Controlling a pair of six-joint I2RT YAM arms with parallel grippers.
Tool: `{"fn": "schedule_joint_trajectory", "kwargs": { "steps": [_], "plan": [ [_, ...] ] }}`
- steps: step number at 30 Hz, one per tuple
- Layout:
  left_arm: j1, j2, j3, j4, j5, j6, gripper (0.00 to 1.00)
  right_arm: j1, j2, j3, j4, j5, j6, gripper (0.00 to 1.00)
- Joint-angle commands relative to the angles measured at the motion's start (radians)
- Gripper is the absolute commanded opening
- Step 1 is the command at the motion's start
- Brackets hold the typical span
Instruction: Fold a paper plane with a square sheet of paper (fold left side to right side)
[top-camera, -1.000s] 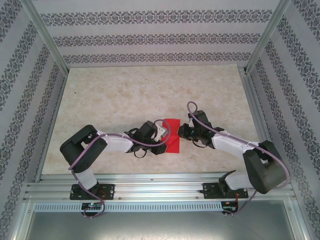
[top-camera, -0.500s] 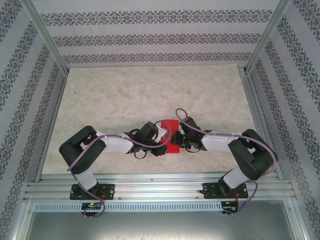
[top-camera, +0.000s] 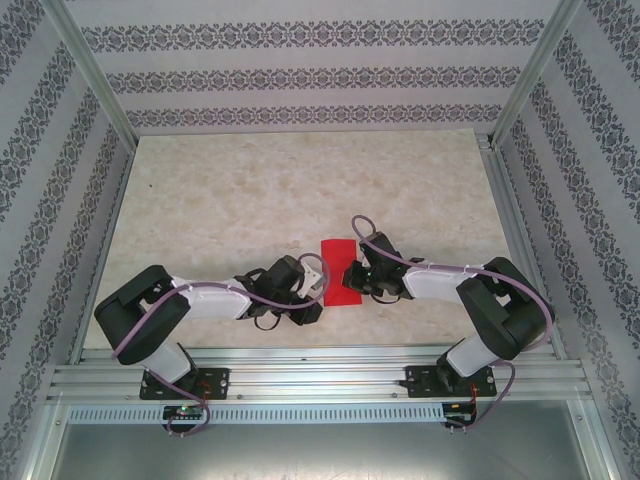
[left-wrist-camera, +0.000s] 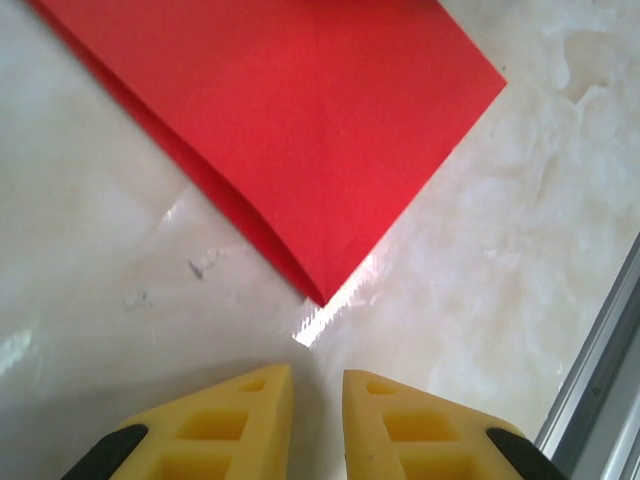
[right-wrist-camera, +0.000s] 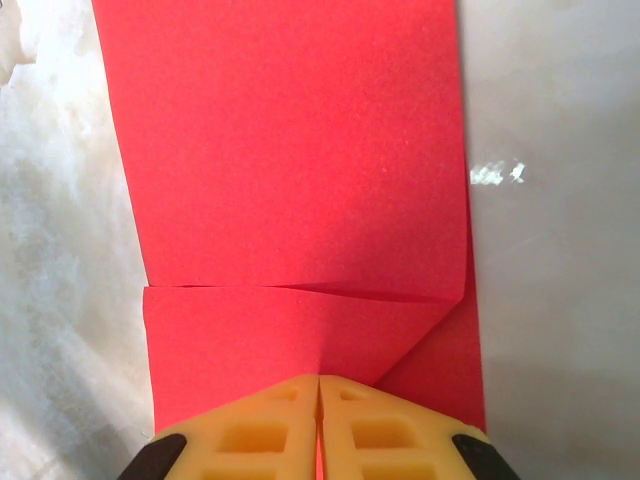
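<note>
Paper: square sheet of paper (top-camera: 338, 272), folded into a narrow red strip, flat on the table (top-camera: 250, 190), a gripper at each side of it.
Left gripper (left-wrist-camera: 317, 375): just short of the sheet's pointed corner, fingers a narrow gap apart, nothing between them.
Right gripper (right-wrist-camera: 319, 378): fingertips pressed together over the folded sheet; whether paper is pinched cannot be told.
Cut off: sheet's far end, in both wrist views.

Left arm (top-camera: 210, 298) lies low across the lower left, elbow tucked, and the left gripper (left-wrist-camera: 317, 378) sits bottom centre, yellow fingers (left-wrist-camera: 250, 415) a sliver apart. Right arm (top-camera: 450, 282) angles in from lower right, right gripper (right-wrist-camera: 320, 385) pinched tight.
</note>
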Motion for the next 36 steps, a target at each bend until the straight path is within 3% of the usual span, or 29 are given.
{"fn": "schedule_joint_trajectory", "kwargs": {
  "steps": [1,7,16,23,36],
  "plan": [
    [-0.015,-0.035,-0.028,-0.238,-0.020,-0.023,0.22,-0.008,0.032,0.000,-0.071,0.065,-0.015,0.09],
    [0.032,-0.097,0.115,-0.246,0.019,-0.026,0.22,-0.002,0.031,0.007,-0.067,0.055,-0.014,0.10],
    [0.034,0.096,0.279,-0.162,0.069,-0.024,0.22,0.003,0.022,0.011,-0.071,0.047,-0.016,0.10],
    [0.033,0.193,0.281,-0.138,0.030,-0.030,0.22,0.006,0.019,0.012,-0.069,0.039,-0.016,0.10],
    [-0.009,0.195,0.155,-0.174,-0.055,-0.037,0.21,0.017,-0.085,0.020,-0.042,-0.085,0.021,0.10]
  ]
}}
